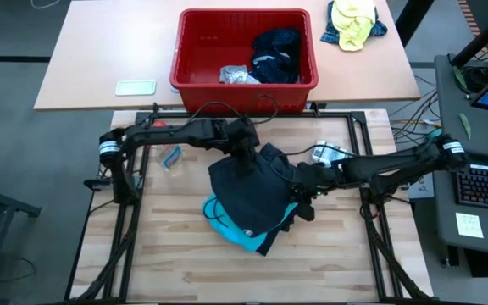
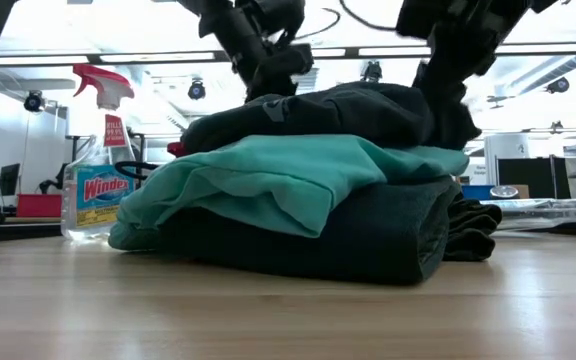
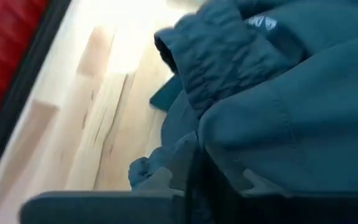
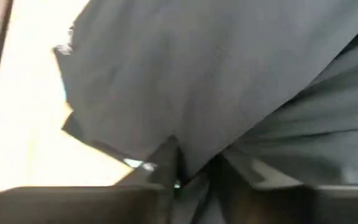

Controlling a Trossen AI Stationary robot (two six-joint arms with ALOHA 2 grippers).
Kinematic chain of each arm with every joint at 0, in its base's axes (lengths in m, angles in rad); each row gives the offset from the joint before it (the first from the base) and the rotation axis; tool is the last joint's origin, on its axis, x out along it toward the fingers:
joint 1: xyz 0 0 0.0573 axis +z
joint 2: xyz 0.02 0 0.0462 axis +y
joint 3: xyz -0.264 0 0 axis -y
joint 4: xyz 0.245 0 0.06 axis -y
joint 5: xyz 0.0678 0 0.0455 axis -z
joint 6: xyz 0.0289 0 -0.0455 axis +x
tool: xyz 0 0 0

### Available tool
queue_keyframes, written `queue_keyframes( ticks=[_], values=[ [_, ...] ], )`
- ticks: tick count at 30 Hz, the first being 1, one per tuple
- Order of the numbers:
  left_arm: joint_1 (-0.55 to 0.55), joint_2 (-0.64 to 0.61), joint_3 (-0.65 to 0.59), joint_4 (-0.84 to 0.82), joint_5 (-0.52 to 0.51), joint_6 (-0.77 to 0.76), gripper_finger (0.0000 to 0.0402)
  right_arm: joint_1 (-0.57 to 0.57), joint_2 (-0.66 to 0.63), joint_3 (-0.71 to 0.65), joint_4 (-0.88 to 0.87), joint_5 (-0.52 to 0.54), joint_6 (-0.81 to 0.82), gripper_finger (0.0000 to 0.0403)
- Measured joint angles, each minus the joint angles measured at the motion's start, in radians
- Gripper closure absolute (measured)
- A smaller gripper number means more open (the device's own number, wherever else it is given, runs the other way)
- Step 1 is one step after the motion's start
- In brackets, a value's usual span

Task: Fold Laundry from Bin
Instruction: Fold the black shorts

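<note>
High view: both my arms reach inward over the worktop (image 1: 176,271), left end effector (image 1: 242,154) and right end effector (image 1: 305,191) clamped on a black garment (image 1: 252,193), soft and limp, best pinched at its edges. Low view: it tops a folded stack (image 2: 298,215). Wrist views: fabric bunches between closed fingers.

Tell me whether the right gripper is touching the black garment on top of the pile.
Touching. The right wrist view shows the right gripper with its fingers pinched on a fold of the black garment; the low view shows that arm pressed into the cloth.
</note>
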Motion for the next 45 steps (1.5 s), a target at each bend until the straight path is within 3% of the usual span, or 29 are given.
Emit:
queue_keyframes(
  ticks=[2,12,24,30,37,45],
  values=[
    [-0.009,-0.013,0.021,0.010,0.000,0.013,0.0393,0.019,-0.036,0.002,-0.001,-0.001,-0.008,0.0378],
    [-0.015,-0.029,0.115,0.141,-0.024,0.112,0.0398,0.045,-0.188,0.003,-0.151,0.028,0.048,0.0389],
    [0.022,0.064,0.089,0.219,-0.023,0.120,0.0401,0.043,-0.038,-0.034,-0.176,0.039,0.040,0.0389],
    [0.024,0.097,0.088,0.218,-0.091,0.079,0.0397,0.043,-0.016,-0.033,-0.182,0.057,0.104,0.0389],
    [0.026,0.083,0.115,0.120,-0.114,0.080,0.0338,0.043,-0.103,-0.033,-0.213,0.049,0.165,0.0327],
    [0.013,0.077,0.267,-0.101,-0.110,0.130,0.0267,0.043,-0.253,-0.033,-0.224,0.057,0.204,0.0247]
  ],
)
